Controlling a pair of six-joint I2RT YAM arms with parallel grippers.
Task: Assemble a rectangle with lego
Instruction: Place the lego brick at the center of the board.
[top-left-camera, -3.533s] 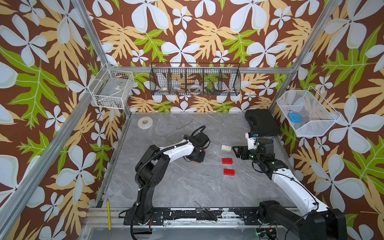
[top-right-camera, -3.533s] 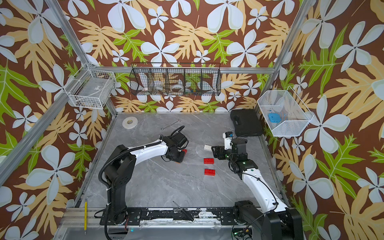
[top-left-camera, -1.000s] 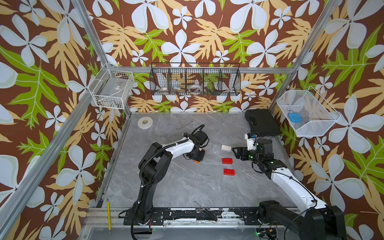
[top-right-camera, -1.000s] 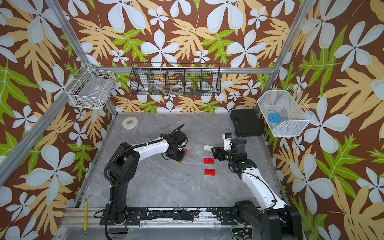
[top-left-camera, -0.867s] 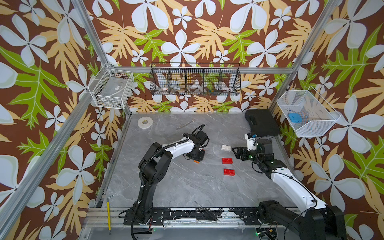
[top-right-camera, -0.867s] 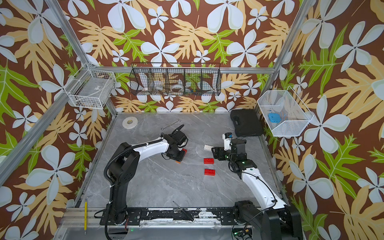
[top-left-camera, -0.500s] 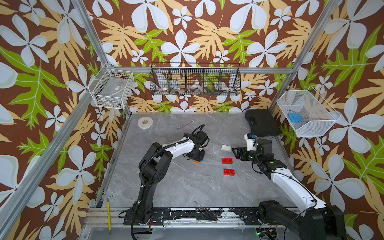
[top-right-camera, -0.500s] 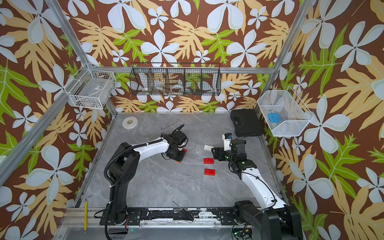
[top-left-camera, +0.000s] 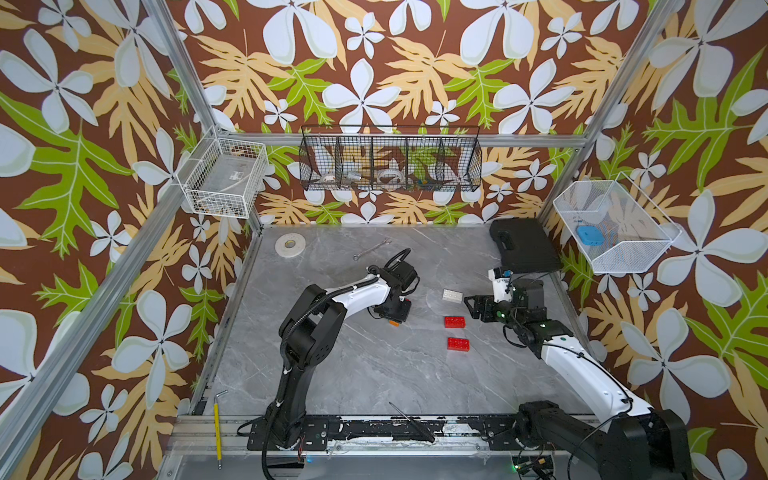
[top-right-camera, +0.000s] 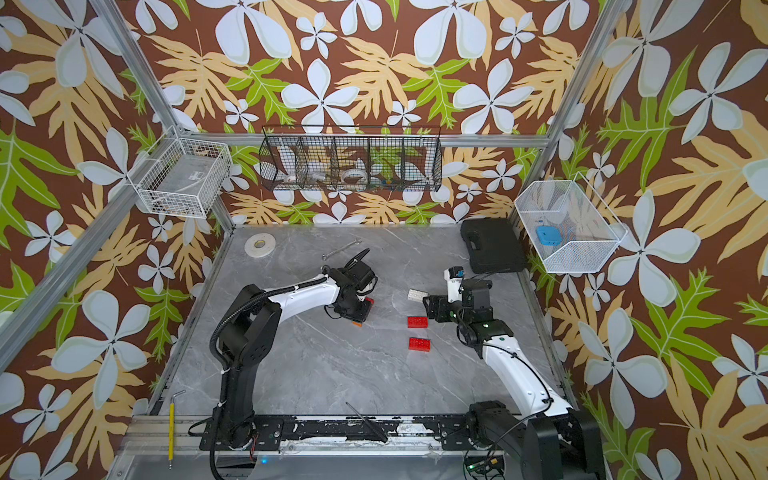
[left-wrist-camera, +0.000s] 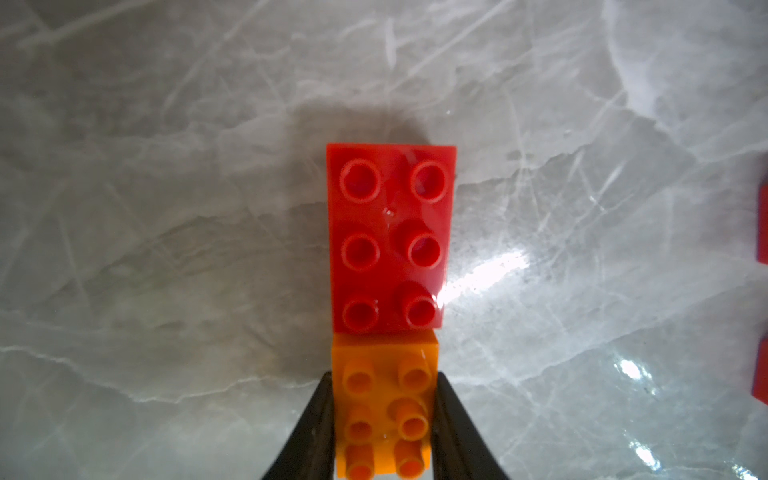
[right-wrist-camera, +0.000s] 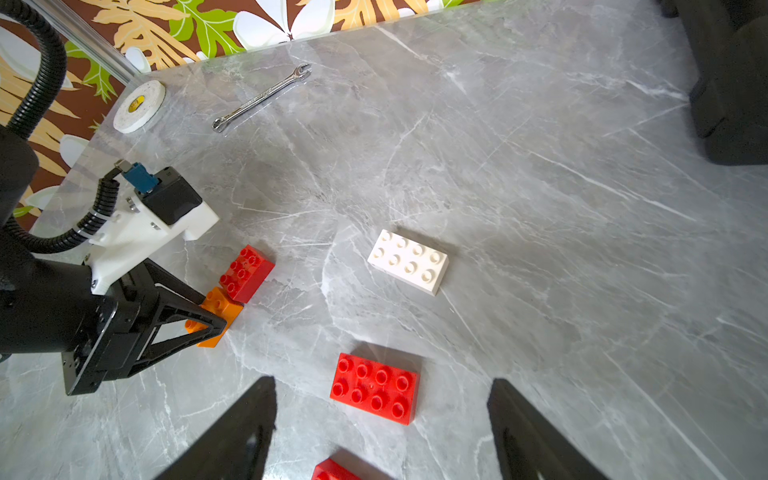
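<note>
My left gripper (left-wrist-camera: 384, 378) is shut on the orange brick (left-wrist-camera: 384, 411), which rests on the table. A red brick (left-wrist-camera: 390, 237) lies on the table against the orange brick's far end. In both top views this pair lies under the left gripper (top-left-camera: 395, 316) (top-right-camera: 358, 314). My right gripper (right-wrist-camera: 381, 381) stands open and empty above a loose red brick (right-wrist-camera: 374, 388). A second red brick (right-wrist-camera: 332, 471) lies nearer to it, and the white brick (right-wrist-camera: 408, 261) lies farther out. In a top view the right gripper (top-left-camera: 471, 305) hangs beside the white brick (top-left-camera: 452, 296).
A black case (top-left-camera: 525, 245) sits at the back right. A tape roll (top-left-camera: 289, 244) and a wrench (top-left-camera: 372, 248) lie at the back left. A yellow hex key (top-left-camera: 216, 419) and a black tool (top-left-camera: 411, 422) lie by the front rail. Wire baskets hang on the walls.
The left arm's elbow has shifted slightly since the earliest frame. Over the last second nothing has visibly moved.
</note>
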